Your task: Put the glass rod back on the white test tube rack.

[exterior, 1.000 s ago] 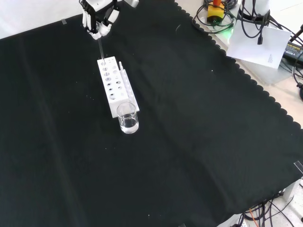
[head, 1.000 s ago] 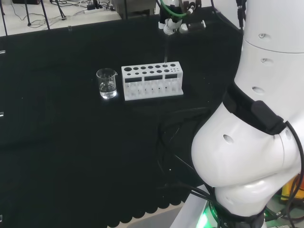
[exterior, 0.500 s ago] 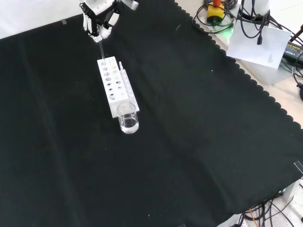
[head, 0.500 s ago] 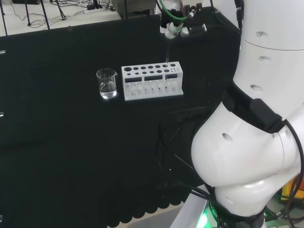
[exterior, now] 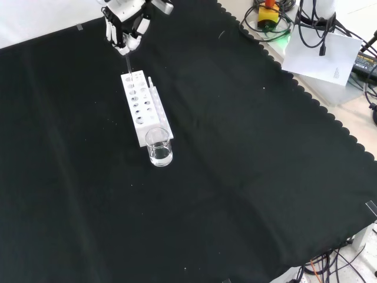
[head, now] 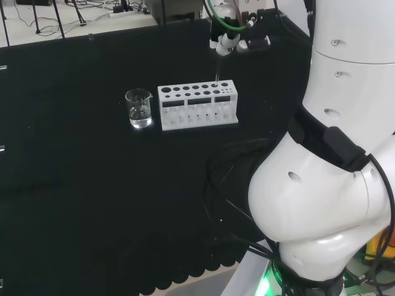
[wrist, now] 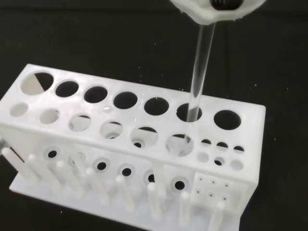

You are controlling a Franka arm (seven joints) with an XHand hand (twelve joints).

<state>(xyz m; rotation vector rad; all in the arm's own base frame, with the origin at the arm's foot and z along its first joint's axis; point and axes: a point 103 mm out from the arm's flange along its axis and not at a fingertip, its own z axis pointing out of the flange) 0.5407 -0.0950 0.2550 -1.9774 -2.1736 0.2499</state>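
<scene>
fingers: curled together round the top of the glass rod [wrist: 198, 77], pinching it; hand [exterior: 125, 26] sits above the far end of the rack [exterior: 144, 106] in the front view.
head view: hand [head: 225, 38] high over the right end of the white rack [head: 197, 105]; rod [head: 216, 69] hangs down faint and thin toward the back row of holes; small beaker [head: 139, 108] with a little clear liquid stands just beside the rack's left end.
front view: rod [exterior: 126, 62] runs from the fingers down to the rack's top end; beaker [exterior: 159, 147] touches or nearly touches the rack's near end; black cloth [exterior: 247, 177] otherwise bare around them.
wrist view: rod stands near upright, lower end passing into a back-row hole, second from the end with the small holes; part of the hand [wrist: 216, 9] blurred above; how deep the tip goes: cannot tell.
task thing: rod in the hand, tip already in a rack hole, not yet let go.
risk: release with the rod tilted could let it knock the hole's edge, tip the light rack or snap; a sideways pull while retreating could drag the rack into the beaker.
writing: none readable on rack, beaker or hand.
</scene>
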